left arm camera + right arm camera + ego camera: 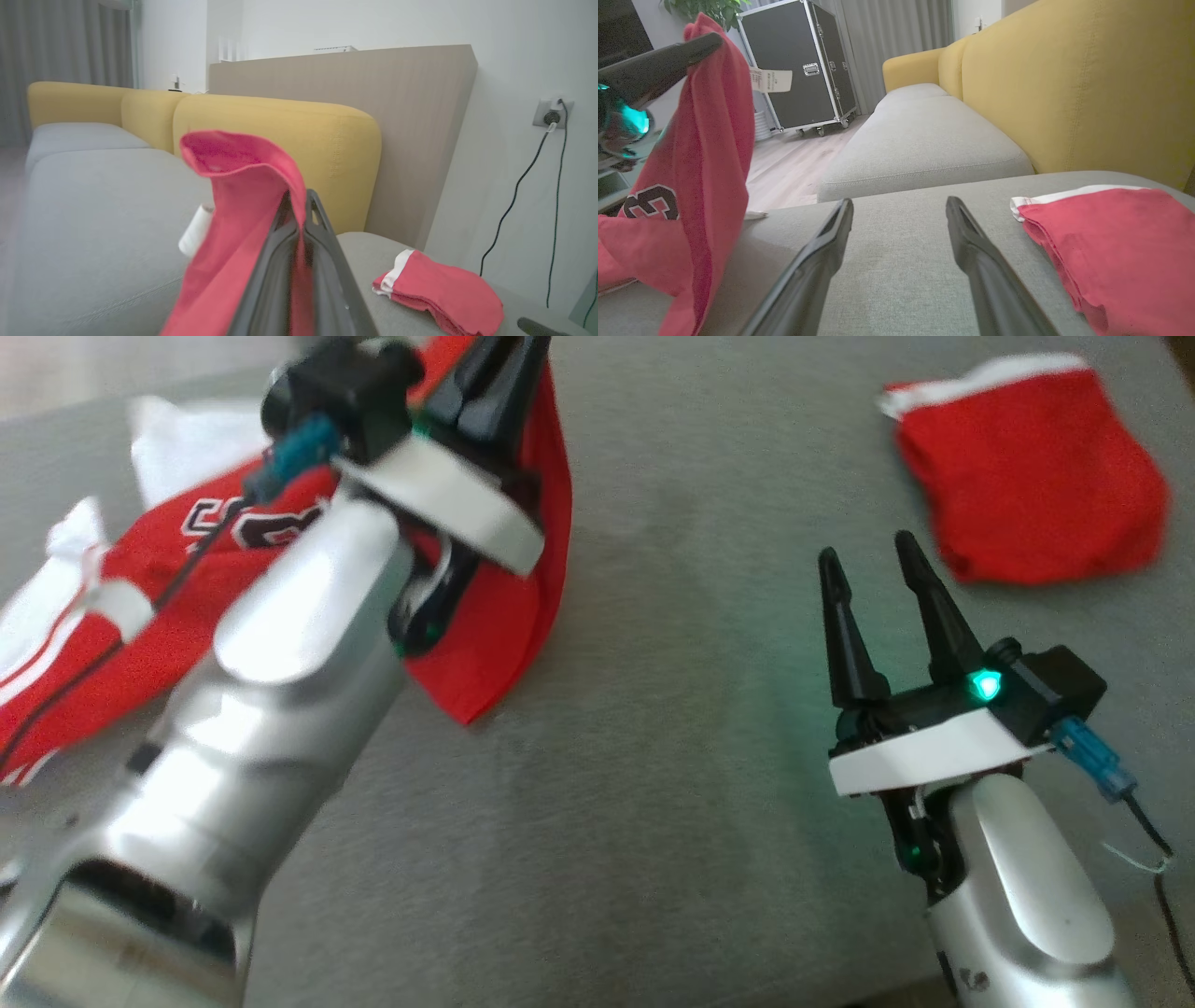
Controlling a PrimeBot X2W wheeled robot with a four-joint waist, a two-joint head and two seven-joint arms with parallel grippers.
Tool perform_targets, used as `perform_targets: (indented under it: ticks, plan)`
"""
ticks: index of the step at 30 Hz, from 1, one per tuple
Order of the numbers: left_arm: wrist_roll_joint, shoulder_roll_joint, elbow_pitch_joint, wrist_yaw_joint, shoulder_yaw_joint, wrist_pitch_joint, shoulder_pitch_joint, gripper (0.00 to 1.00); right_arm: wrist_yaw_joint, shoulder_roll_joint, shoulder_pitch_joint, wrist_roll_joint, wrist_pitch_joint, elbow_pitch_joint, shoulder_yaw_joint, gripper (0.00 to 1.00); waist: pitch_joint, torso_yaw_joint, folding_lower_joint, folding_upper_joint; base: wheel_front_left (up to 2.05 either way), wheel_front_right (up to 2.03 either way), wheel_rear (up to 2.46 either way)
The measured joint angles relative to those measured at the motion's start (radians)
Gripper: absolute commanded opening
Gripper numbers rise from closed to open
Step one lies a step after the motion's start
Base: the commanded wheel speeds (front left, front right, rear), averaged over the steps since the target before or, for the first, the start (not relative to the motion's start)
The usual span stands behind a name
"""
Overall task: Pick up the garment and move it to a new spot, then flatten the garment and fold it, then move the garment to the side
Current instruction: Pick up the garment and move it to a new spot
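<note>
The garment is a red jersey with white trim and a dark number. It hangs lifted at the left over the grey sofa seat. My left gripper is shut on its upper edge. In the left wrist view the closed gripper pinches the red cloth, which droops left with a white tag. My right gripper stands open at the right, low over the seat and holding nothing. The right wrist view shows the gripper spread wide, with the hanging garment far to its left.
A second red piece with a white band lies folded at the far right of the seat, also in the wrist views. The yellow backrest rises behind. A black wheeled case stands on the floor. A wall socket with cords is at the right.
</note>
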Motion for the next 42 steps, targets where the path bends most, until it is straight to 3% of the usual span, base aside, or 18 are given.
perform_targets:
  ticks: [8, 9, 10, 15, 25, 32, 42]
  plan:
    - [0.02, -0.048, 0.102, -0.001, 0.0, -0.002, -0.136, 0.0, 0.0, 0.0, -0.026, 0.068, 0.0, -0.018, 0.053, 1.0, 0.059, -0.141, 0.0001, 0.0, 0.0, 0.0, 0.0]
    - [0.031, -0.055, 0.112, -0.001, 0.002, -0.011, -0.15, 0.92, 0.0, 0.0, -0.026, 0.072, 0.0, -0.018, 0.054, 1.0, 0.068, -0.151, 0.0, 0.0, 0.0, 0.0, 0.0]
    - [0.039, -0.063, 0.12, -0.001, 0.008, -0.016, -0.165, 1.0, 0.0, 0.0, -0.028, 0.072, 0.0, -0.019, 0.053, 1.0, 0.077, -0.158, 0.0001, 0.0, 0.0, 0.0, 0.0]
    - [0.07, -0.072, 0.168, -0.002, 0.03, -0.023, -0.202, 1.0, 0.0, 0.0, -0.04, 0.072, 0.0, -0.021, 0.049, 1.0, 0.1, -0.16, 0.0002, 0.0, 0.0, 0.0, 0.0]
    - [0.082, 0.048, 0.131, -0.003, 0.125, -0.029, -0.089, 1.0, 0.0, 0.0, -0.034, 0.002, -0.001, -0.009, 0.001, 1.0, 0.047, -0.034, 0.0001, 0.0, 0.0, 0.0, 0.0]
    - [0.158, 0.104, 0.018, -0.002, 0.198, -0.029, 0.168, 1.0, 0.0, 0.0, 0.023, -0.056, -0.001, 0.027, -0.035, 1.0, -0.034, 0.074, -0.0001, 0.0, 0.0, 0.0, 0.0]
    - [0.195, 0.092, -0.136, 0.025, 0.342, -0.028, 0.573, 1.0, 0.0, 0.0, 0.094, -0.096, -0.001, 0.057, -0.075, 1.0, -0.15, 0.2, -0.0003, 0.0, 0.0, 0.0, 0.0]
